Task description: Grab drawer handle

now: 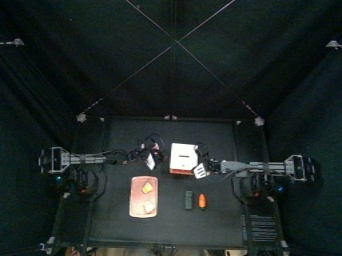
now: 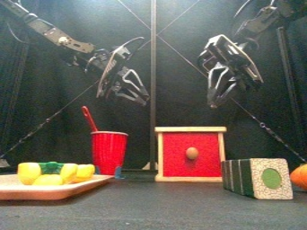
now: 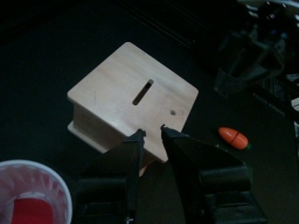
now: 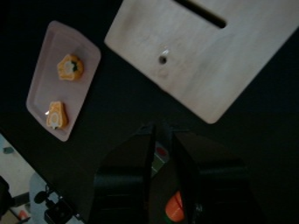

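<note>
My left fingers (image 2: 127, 90) and right fingers (image 2: 224, 83) hang open, empty, the left ones up beside drawer, the right ones above it (image 2: 191, 154); red cup (image 2: 108, 152) just left, green-faced block (image 2: 257, 177) right, knob (image 2: 191, 153) unobstructed.

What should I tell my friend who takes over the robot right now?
Left gripper: open, empty, hanging in the air just left of the drawer.
Right gripper: open, empty, hanging above the drawer's right side.
The drawer stands mid-table beside the red cup, shut, its round handle facing the front.
Done: the right gripper is over the drawer.
Left: bring a gripper down to the handle and close on it.
</note>
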Motion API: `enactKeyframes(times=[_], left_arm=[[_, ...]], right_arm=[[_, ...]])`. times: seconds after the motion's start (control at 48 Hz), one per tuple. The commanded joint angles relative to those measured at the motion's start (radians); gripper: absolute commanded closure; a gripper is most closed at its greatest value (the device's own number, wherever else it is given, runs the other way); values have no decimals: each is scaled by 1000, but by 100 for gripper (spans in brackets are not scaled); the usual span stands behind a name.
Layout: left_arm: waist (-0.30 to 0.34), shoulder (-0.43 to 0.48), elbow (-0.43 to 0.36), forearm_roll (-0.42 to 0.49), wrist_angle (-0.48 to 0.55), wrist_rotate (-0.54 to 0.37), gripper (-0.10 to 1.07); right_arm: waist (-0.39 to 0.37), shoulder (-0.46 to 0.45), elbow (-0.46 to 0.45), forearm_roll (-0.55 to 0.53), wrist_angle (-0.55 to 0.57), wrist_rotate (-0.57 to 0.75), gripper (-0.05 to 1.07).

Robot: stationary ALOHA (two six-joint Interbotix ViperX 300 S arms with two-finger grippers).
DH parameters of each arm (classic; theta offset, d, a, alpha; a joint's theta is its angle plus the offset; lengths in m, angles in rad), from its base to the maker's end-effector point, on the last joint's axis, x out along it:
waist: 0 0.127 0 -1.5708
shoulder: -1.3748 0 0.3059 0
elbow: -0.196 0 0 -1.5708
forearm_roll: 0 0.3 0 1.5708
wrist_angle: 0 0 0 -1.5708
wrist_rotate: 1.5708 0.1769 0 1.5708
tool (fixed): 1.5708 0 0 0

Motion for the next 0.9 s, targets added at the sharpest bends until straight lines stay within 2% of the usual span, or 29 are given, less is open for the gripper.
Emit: enactKeyframes(times=[0.0, 0.104, 0.188, 0.292, 0.396, 0.604, 0.729, 0.875], left_arm=[[6, 26, -54, 14, -6, 2, 32], [6, 60, -80, 14, -6, 2, 35], [6, 84, -95, 12, -6, 0, 39], [6, 126, -115, 12, -6, 0, 45], [8, 163, -140, 12, -6, 0, 46], [9, 216, -187, 14, -6, 0, 47], [9, 235, -207, 12, -5, 0, 48], [8, 259, -224, 14, -2, 0, 48]], right_arm=[[67, -9, 40, -129, -141, 120, 43], [100, 15, 84, -247, -247, 270, 43], [115, 54, 101, -339, -253, 407, 43], [143, 103, 91, -445, -166, 569, 42], [199, 133, 60, -551, -35, 675, 41], [296, 193, 11, -689, 115, 796, 29], [308, 227, -2, -727, 123, 838, 22], [308, 262, -15, -729, 98, 839, 20]])
